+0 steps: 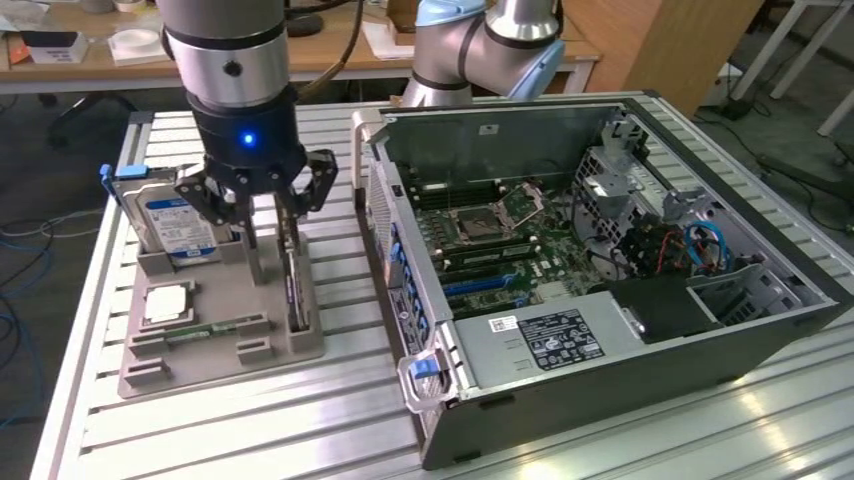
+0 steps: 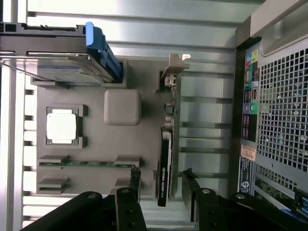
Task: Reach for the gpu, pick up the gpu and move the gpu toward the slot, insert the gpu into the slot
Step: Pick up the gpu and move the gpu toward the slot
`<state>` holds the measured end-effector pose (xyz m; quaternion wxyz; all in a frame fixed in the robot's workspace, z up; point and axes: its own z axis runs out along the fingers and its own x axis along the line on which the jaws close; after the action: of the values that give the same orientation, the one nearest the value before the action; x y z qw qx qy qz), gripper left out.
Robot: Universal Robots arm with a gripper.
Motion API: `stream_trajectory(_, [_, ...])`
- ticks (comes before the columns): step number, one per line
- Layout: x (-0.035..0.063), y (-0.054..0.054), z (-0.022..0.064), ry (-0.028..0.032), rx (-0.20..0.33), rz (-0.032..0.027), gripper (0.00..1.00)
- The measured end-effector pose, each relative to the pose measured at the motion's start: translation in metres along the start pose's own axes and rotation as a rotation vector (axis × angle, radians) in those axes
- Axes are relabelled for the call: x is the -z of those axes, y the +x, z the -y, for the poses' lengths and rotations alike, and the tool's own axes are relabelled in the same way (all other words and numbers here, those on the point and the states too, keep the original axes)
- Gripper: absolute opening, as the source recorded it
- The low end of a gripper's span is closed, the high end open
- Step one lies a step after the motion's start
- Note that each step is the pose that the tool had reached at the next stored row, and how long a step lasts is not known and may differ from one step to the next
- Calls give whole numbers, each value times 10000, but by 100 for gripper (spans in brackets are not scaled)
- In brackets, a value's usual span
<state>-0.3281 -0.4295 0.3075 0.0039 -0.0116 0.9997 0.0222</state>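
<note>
pincer (image 1: 267, 238): spread apart, one finger on each side of the gpu (image 1: 296, 292)
gpu: standing on edge in the gray holder (image 1: 200, 365) on the tabletop (image 1: 267, 430)
slot (image 1: 478, 284): blue strip inside the open case (image 1: 641, 380), well apart from the gpu

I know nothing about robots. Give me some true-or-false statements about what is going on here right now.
1. The gpu stands on edge in the gray holder. True.
2. The gpu sits in the blue slot. False: the slot is empty and the gpu is in the holder.
3. The gripper is open, with a finger on each side of the gpu. True.
4. The hard drive lies flat. False: it stands on edge in the holder.
</note>
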Motion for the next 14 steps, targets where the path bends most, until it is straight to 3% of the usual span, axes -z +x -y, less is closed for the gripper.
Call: stream_trajectory(14, [-254, -69, 52, 2, -139, 33, 47])
